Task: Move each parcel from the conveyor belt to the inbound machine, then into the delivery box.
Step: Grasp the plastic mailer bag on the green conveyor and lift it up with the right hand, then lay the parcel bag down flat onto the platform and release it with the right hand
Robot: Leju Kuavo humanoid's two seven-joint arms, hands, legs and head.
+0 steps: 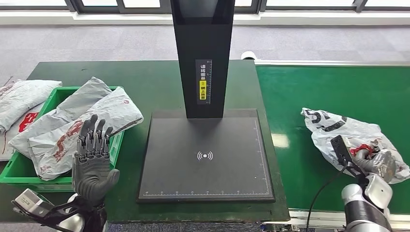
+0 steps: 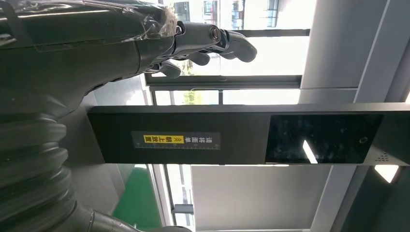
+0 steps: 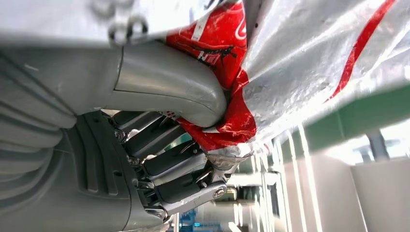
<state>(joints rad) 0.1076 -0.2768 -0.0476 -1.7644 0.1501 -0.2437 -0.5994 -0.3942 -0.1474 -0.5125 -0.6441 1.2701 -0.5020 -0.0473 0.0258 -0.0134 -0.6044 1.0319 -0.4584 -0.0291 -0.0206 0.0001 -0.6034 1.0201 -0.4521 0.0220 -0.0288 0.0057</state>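
Right hand (image 3: 193,145) up close, thumb and dark fingers pinching a crumpled red-and-silver fold of the parcel (image 1: 353,137), which is held above the green conveyor belt (image 1: 314,92), well right of the inbound machine (image 1: 205,159). Left hand (image 1: 93,159) is raised with fingers spread, holding nothing, beside the green delivery box (image 1: 9,175) already heaped with grey bags. Risky grip, I'd say: only loose film is caught, so the bag could slip free or sag and drag over the platform's edge during the lift.
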